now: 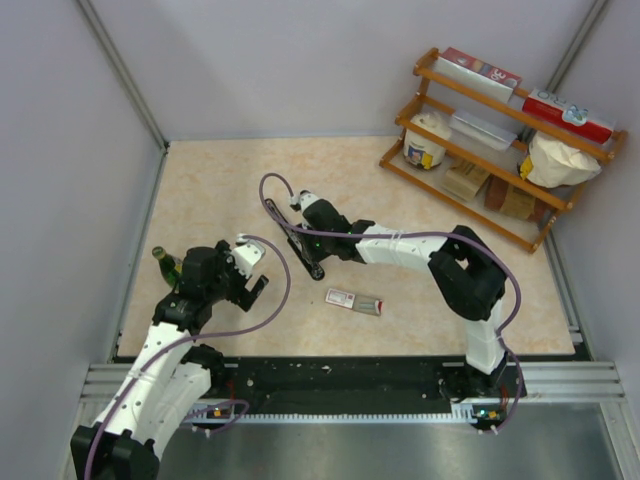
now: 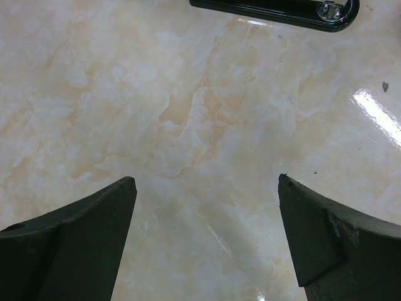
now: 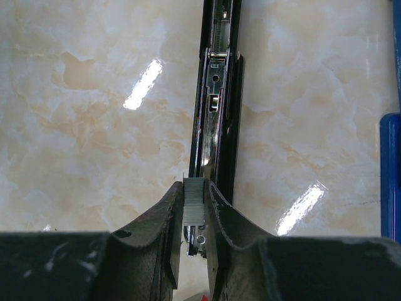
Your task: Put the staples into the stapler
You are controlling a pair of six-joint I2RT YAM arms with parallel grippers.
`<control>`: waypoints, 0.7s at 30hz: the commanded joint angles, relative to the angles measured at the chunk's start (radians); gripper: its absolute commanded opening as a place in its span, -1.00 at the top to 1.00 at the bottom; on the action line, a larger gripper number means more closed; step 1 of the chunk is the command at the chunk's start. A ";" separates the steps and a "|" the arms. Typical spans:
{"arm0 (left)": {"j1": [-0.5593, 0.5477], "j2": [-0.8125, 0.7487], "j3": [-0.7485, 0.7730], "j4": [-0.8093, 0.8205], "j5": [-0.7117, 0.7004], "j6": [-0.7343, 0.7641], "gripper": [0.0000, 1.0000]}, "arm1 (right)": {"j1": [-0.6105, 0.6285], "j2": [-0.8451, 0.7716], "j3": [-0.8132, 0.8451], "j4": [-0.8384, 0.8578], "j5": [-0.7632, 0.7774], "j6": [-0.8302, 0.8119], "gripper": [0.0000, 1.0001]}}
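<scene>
Open surface (image 1: 220, 185) lies at the stapler's (image 1: 309, 260) ten o'clock; the staple box (image 1: 355, 301) sits at five, a green bottle (image 1: 165, 264) at nine, a wooden rack (image 1: 480, 95) at two.

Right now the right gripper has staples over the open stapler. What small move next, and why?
Probably lower the right gripper slightly, so the staples drop into the stapler. The strip is pinched between its fingers and lined up with the near end of the open metal channel, but it does not look seated yet.

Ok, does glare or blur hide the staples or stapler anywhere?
Right wrist: glare streaks on the table flank the stapler, yet the staples read sharp. Left wrist: one glare patch at right, stapler cropped at top. Top external: even light, gripped staples too small to see.
</scene>
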 commanded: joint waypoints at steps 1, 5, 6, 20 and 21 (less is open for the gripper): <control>0.006 -0.004 -0.006 0.040 0.014 0.004 -0.97 | -0.010 -0.002 0.001 0.037 0.006 0.011 0.63; 0.006 -0.001 -0.004 0.038 0.012 0.004 -0.97 | -0.021 -0.007 -0.002 0.035 -0.003 0.019 0.63; 0.006 -0.003 -0.004 0.038 0.014 0.006 -0.97 | -0.022 -0.008 -0.002 0.035 -0.006 0.019 0.63; 0.006 -0.004 -0.004 0.038 0.015 0.006 -0.97 | -0.022 0.004 0.007 0.026 0.000 -0.009 0.64; 0.006 -0.004 -0.004 0.038 0.015 0.006 -0.97 | -0.024 0.006 0.010 0.022 0.005 -0.015 0.64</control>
